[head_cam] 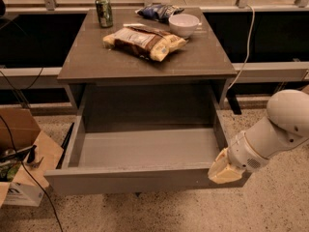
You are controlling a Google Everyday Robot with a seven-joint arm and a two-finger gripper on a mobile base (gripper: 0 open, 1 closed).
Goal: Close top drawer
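The top drawer [140, 180] is a wide grey box pulled far out from under the grey cabinet top [145, 57]. Its lighter grey floor [145, 149] is bare. Its plain flat front panel faces me at the bottom of the camera view. My gripper [223, 169], cream-coloured at the tip of the white arm [275, 129], sits against the right end of the drawer's front panel. The fingertips are visible in front of the gripper body.
On the cabinet top lie a snack bag [142, 40], a green can [104, 11], a white bowl [183, 24] and a blue bag [158, 11]. An open cardboard box [21, 158] with cables stands on the floor at the left. A white cable [248, 37] hangs at the right.
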